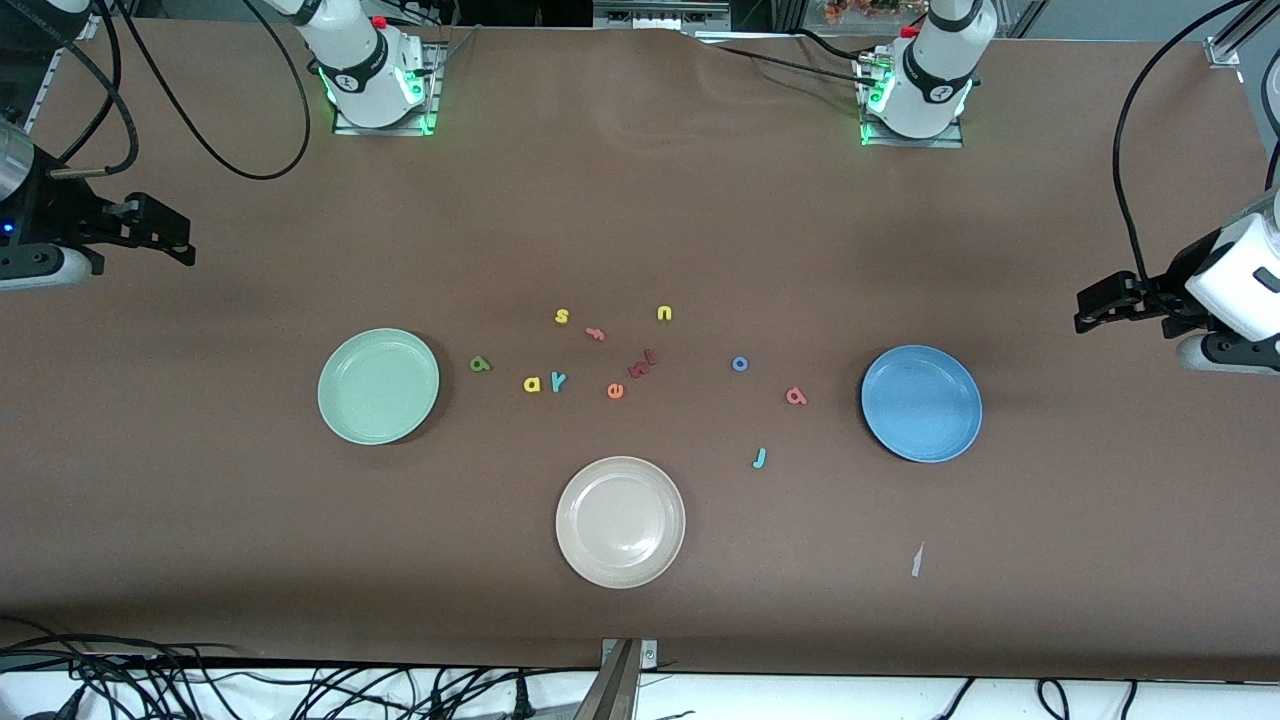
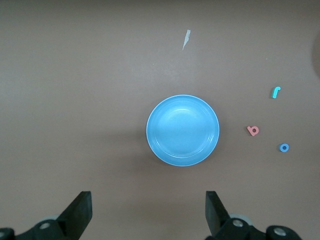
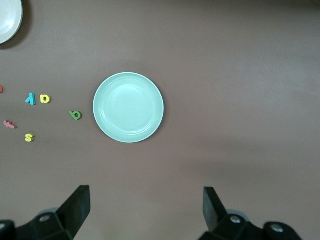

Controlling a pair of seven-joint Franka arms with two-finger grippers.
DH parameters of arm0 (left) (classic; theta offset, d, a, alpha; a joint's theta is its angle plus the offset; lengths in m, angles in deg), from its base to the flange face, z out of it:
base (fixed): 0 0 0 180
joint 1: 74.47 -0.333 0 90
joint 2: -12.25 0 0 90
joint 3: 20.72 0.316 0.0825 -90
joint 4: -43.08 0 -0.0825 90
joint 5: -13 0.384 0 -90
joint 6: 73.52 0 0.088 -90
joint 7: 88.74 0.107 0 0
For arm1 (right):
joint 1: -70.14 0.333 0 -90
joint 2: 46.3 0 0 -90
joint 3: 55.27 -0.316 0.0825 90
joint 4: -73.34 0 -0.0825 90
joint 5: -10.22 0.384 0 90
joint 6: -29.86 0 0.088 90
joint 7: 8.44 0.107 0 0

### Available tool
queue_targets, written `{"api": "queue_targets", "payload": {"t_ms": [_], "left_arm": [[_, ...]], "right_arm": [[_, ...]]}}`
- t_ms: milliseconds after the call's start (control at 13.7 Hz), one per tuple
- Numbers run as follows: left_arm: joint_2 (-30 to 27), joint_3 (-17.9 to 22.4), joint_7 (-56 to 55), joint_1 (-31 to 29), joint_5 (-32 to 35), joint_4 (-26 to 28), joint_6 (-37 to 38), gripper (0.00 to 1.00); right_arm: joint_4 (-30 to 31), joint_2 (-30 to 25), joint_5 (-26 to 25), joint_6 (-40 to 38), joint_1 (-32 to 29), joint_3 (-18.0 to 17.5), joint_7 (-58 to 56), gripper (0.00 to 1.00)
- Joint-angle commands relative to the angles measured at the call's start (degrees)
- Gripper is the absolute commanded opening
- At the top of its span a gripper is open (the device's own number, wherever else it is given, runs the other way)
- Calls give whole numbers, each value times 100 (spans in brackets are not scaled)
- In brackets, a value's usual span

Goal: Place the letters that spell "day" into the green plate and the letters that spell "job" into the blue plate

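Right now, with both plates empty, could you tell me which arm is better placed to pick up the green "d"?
Probably the right arm. The right gripper, open, waits at the green plate's end, where the "d" lies beside that plate. The left gripper, open, waits past the blue plate.

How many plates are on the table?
3. The pale mint-green round plate sits toward the right arm's end, the medium-blue round plate toward the left arm's end, and the cream-white round plate between them, nearest the front camera.

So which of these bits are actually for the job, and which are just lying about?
For the job:
green d, yellow a, teal y
green plate
teal j, blue o, pink b
blue plate

Lying about:
cream plate
yellow s, yellow u, pink f, orange e
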Motion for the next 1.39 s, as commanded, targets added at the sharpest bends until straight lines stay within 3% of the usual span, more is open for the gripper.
{"api": "queue_targets", "payload": {"t_ms": [0, 1318], "left_arm": [[71, -6, 3, -20, -33, -175, 125, 100], [71, -6, 3, -29, -69, -175, 133, 100]], "right_arm": [[-4, -74, 24, -112, 8, 14, -36, 100], [-30, -65, 33, -173, -1, 41, -167, 100]]}}
